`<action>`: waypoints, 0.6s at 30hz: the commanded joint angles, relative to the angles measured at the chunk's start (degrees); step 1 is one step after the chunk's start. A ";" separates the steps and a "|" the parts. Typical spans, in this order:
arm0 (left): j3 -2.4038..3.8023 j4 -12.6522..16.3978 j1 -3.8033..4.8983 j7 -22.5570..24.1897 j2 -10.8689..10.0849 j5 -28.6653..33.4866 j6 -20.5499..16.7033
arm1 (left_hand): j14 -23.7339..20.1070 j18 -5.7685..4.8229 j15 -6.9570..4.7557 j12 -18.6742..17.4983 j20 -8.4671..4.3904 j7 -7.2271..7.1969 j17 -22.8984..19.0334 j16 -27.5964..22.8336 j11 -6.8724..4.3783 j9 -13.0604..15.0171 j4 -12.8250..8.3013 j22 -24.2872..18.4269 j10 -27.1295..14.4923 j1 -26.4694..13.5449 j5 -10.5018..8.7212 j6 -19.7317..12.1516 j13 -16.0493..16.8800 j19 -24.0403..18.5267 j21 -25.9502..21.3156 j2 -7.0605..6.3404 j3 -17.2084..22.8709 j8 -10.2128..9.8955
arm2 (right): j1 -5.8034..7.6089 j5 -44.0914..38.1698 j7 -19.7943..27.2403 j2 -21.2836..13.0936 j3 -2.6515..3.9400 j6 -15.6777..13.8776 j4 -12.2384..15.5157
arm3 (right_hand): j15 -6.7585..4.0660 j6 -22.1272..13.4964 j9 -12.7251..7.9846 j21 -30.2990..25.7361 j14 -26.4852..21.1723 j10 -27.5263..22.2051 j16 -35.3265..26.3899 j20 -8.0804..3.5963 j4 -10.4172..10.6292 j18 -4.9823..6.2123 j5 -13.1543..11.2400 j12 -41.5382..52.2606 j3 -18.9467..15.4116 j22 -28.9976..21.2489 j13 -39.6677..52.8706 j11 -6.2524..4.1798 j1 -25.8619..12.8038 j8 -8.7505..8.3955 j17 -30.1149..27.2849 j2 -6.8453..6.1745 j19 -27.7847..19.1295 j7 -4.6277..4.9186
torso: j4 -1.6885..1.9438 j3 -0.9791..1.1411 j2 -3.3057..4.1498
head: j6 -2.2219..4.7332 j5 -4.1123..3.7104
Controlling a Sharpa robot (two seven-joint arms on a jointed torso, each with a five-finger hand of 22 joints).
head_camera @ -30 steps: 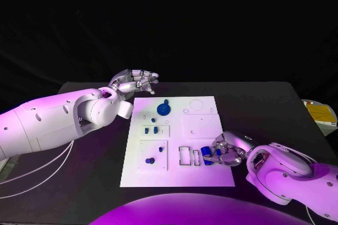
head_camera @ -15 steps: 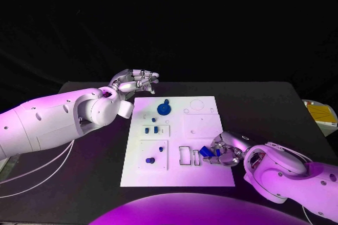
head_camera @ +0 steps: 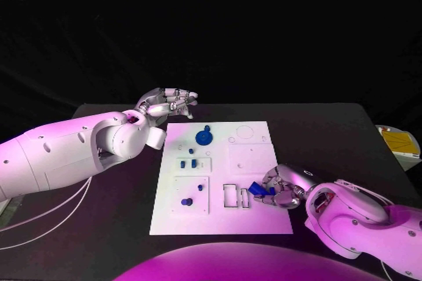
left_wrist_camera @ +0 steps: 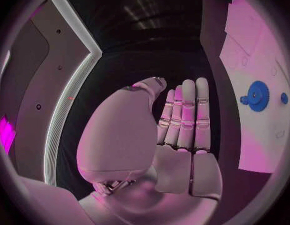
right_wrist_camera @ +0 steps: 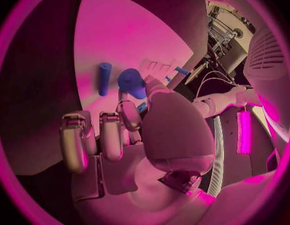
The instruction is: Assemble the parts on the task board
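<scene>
Task board (head_camera: 220,171) flat in middle of black table (head_camera: 343,128).

Right hand (head_camera: 280,188) at near right part of board, fingers (right_wrist_camera: 110,135) curled around a small blue part (head_camera: 258,188); part pinched well above the board surface beside two rectangular slots (head_camera: 236,195). In right wrist view, the same held part (right_wrist_camera: 131,81) visible at the fingertips, with a loose blue cylinder (right_wrist_camera: 104,78) lying on the board just beside it.

Left hand (head_camera: 167,102) raised off the far left corner of board, holding nothing; fingers (left_wrist_camera: 185,115) partly curled and pressed together.

Already on board: blue gear (head_camera: 204,135) at far end, two small pieces (head_camera: 187,163) in the middle-left plate, blue pegs (head_camera: 187,201) in near-left plate. Whether these are fully seated: cannot tell.

Judged progress: partway. Rectangular slots look unfilled, circular recess (head_camera: 245,131) at far right likewise open. Held part not yet placed; loose cylinder still to be picked.
</scene>
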 commanded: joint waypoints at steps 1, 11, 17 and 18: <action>0.04 0.07 0.03 0.32 0.20 0.39 0.77 | -0.44 0.19 -0.12 0.35 0.10 -0.07 -0.07 -0.13 -0.07 -0.06 0.06 -0.11 -0.33 -0.37 0.12 -0.54 0.05 0.02 -0.23 0.07 -0.37 0.38 | 1.31 1.67 -0.26 -0.16 0.13 -2.30 1.17 | -0.58 0.76 0.20 0.28 3.62 0.54 0.24 -0.49 -0.03 -1.18 0.34 0.53 0.36 14.98 0.25 -0.08 0.45 0.25 1.30 0.48 5.86 -0.50 | 0.02 -0.06 -0.03 | 0.08 -0.33; 0.04 0.08 0.03 0.37 0.43 0.39 0.73 | -0.47 0.19 -0.11 0.37 0.11 -0.06 -0.07 -0.13 -0.07 -0.06 0.06 -0.11 -0.35 -0.36 0.12 -0.54 0.05 0.01 -0.26 0.06 -0.38 0.39 | 3.25 5.84 0.38 1.82 0.14 -0.07 2.22 | -0.67 1.07 0.21 0.29 3.62 0.66 0.27 -0.58 0.04 -1.18 0.99 0.88 0.23 14.98 0.58 -0.18 -0.03 0.44 1.34 0.58 5.86 -0.62 | 0.05 -0.04 0.11 | 0.06 -0.33; 0.04 0.15 0.03 0.36 0.55 0.39 0.84 | -0.47 0.19 -0.11 0.37 0.11 -0.06 -0.07 -0.13 -0.07 -0.06 0.06 -0.11 -0.35 -0.36 0.12 -0.54 0.05 0.01 -0.26 0.06 -0.38 0.39 | 3.34 8.08 0.44 4.33 0.11 3.06 1.06 | -0.78 1.58 0.15 0.22 3.63 0.62 0.31 -0.70 0.17 -1.17 1.10 0.94 -0.17 14.96 0.78 -0.30 -1.90 0.69 1.40 1.22 5.84 -0.78 | 0.03 -0.03 0.13 | -0.07 -0.17; 0.04 0.18 0.03 0.36 0.56 0.39 0.85 | -0.47 0.19 -0.11 0.37 0.11 -0.06 -0.07 -0.13 -0.07 -0.06 0.06 -0.11 -0.35 -0.36 0.12 -0.54 0.05 0.01 -0.26 0.06 -0.38 0.39 | 3.29 8.34 0.44 4.66 0.10 3.42 0.82 | -0.79 1.64 0.15 0.22 3.62 0.61 0.30 -0.71 0.17 -1.17 1.11 0.94 -0.23 14.96 0.79 -0.32 -2.16 0.72 1.37 1.32 5.84 -0.80 | 0.03 -0.03 0.14 | -0.11 -0.14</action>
